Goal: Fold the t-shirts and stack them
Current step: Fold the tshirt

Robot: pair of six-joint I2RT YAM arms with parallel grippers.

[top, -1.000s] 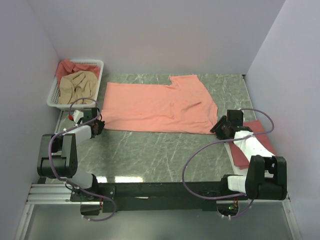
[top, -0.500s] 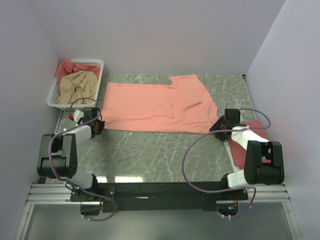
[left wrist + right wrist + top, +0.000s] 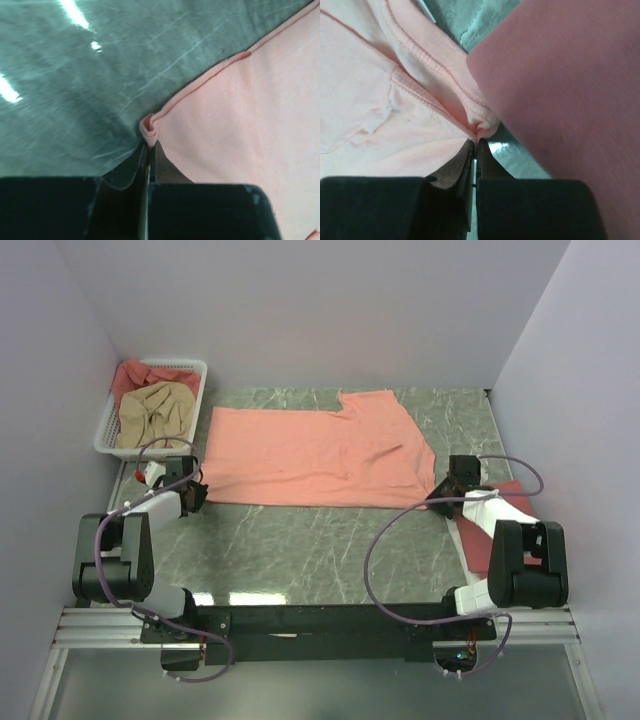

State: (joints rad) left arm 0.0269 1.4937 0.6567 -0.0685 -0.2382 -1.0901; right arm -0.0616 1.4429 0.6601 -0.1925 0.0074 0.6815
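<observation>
Pink shirt point(image 3: 315, 455) lies spread flat across the far half of the table point(image 3: 300, 540). Left gripper point(image 3: 197, 492) sits at its near-left corner, jaws pinched together on the hem. The wrist view shows a small fold of pink cloth bunched right at the fingertips. Right gripper point(image 3: 441, 492) is down on the near-right corner, jaws clamped on the hem there too, just beside a darker red shirt point(image 3: 477, 550) lying at the table's right edge. Far left, the white basket point(image 3: 198, 385) holds a tan shirt point(image 3: 150, 415) and a rose shirt point(image 3: 135, 373).
</observation>
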